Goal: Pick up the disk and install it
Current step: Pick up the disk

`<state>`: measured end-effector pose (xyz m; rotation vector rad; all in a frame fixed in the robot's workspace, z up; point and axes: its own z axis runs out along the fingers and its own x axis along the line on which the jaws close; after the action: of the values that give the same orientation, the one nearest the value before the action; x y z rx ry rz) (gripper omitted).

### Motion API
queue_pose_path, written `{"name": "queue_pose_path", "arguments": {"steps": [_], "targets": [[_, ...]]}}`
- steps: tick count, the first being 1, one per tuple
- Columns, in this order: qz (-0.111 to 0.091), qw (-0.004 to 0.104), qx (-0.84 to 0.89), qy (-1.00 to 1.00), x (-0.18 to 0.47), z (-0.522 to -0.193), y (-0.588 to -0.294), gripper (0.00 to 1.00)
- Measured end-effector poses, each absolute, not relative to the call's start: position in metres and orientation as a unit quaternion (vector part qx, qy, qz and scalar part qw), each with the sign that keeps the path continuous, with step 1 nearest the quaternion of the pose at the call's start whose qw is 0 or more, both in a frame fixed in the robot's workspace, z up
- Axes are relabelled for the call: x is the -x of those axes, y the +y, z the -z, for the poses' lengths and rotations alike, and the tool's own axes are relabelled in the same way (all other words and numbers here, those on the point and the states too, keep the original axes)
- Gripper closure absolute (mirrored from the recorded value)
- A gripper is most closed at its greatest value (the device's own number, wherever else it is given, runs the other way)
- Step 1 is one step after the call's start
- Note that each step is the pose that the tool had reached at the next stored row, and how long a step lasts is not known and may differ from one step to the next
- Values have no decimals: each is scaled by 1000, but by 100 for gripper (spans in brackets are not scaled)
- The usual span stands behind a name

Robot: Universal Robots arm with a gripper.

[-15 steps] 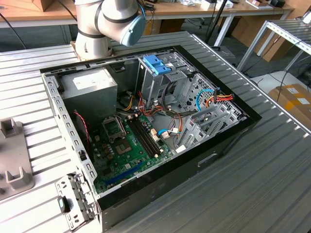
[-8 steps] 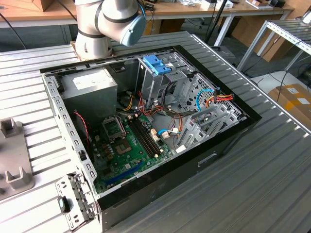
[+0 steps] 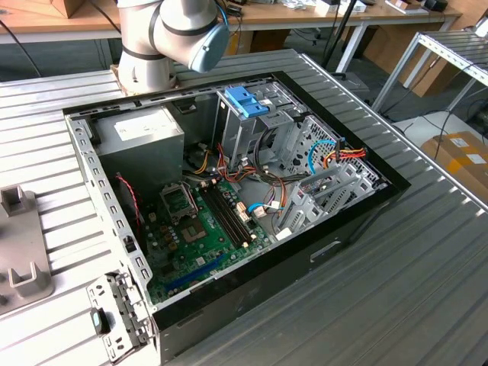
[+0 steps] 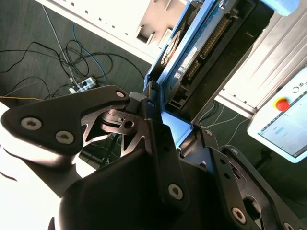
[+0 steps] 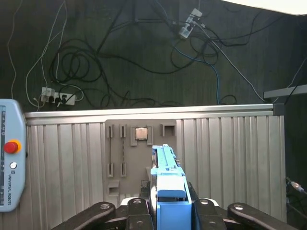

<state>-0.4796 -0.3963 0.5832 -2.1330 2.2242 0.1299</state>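
Note:
In both wrist views my gripper point(image 5: 169, 213) is shut on the disk point(image 5: 165, 163), held edge-on between the black fingers point(image 5: 136, 211). The disk shows a green circuit-board edge and light-blue carrier rails. In the second wrist view the disk point(image 4: 192, 57) sticks out beyond the gripper point(image 4: 160, 112), its connector side and blue rail visible. The first wrist view has it above a ribbed metal table point(image 5: 230, 163). In the exterior view the open computer case point(image 3: 358, 221) lies on its side, with the arm's base point(image 3: 171, 34) behind it.
The case holds a grey power-supply box point(image 3: 141, 133), a motherboard point(image 3: 202, 221), loose cables and a drive cage with a bare blue bracket point(image 3: 248, 101). A grey fixture point(image 3: 19, 244) lies at the exterior view's left. A fixture plate point(image 5: 136, 158) and a teach pendant point(image 5: 9, 153) lie below the gripper.

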Motion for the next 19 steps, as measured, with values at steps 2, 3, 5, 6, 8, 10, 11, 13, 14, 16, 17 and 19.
{"name": "queue_pose_path", "arguments": {"steps": [2,3,5,6,8,10,11,13,14,16,17,19], "targets": [[-42,29,691,721,478,-583,-397,63],[-42,29,691,721,478,-583,-397,63],[-42,28,691,721,477,-583,-399,63],[-42,28,691,721,477,-583,-400,63],[-42,28,691,721,476,-583,-403,63],[-41,28,691,721,476,-582,-407,63],[-41,28,691,721,476,-581,-408,63],[-41,27,691,721,476,-578,-411,63],[-40,27,691,721,476,-576,-412,63],[-40,27,691,721,476,-574,-414,63],[-40,26,691,721,476,-573,-415,63],[-40,26,691,721,476,-572,-417,63]]}}
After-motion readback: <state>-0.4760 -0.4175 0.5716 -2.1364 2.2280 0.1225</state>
